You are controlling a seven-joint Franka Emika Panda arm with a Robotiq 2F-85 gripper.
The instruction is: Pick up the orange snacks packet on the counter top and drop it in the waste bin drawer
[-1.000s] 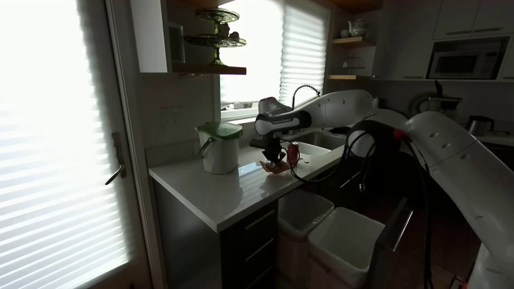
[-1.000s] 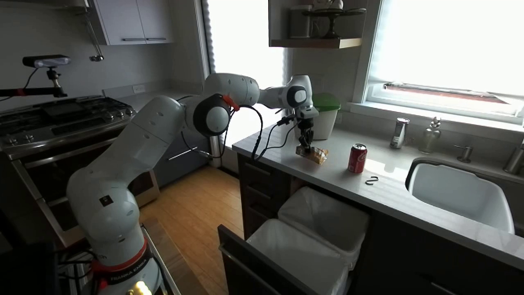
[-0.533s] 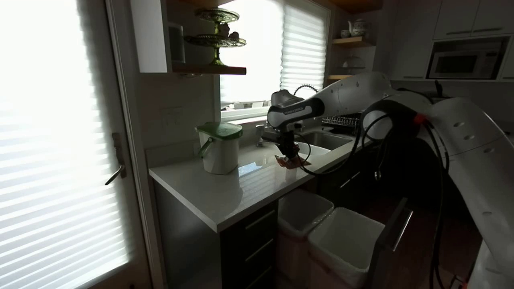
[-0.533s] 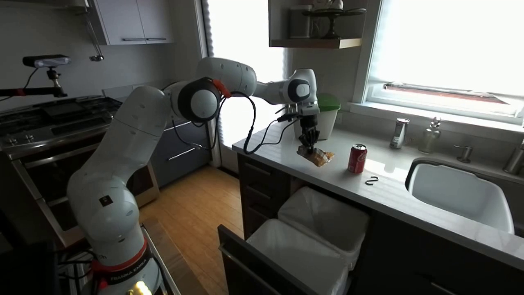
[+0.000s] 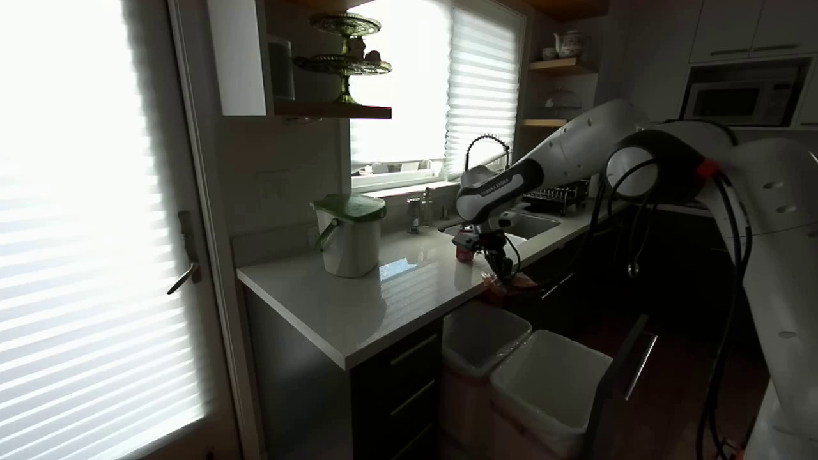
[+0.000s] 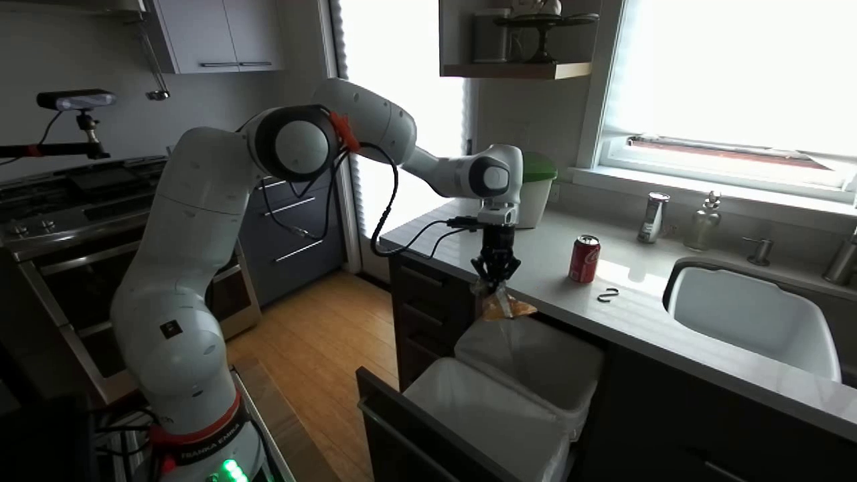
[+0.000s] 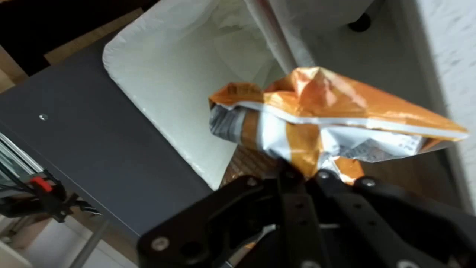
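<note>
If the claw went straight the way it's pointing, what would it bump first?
Probably the inner waste bin or outer waste bin, around where they adjoin; depth leaves it unclear which. The claw points down, and the orange snack packet it grips would touch first.

both exterior views are dim, the window (image 5: 399,76) blown white; the wrist view's counter (image 7: 455,48) seems blurred.

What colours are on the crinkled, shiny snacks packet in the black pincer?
The packet shows orange, white and grey, clearest in the wrist view.
</note>
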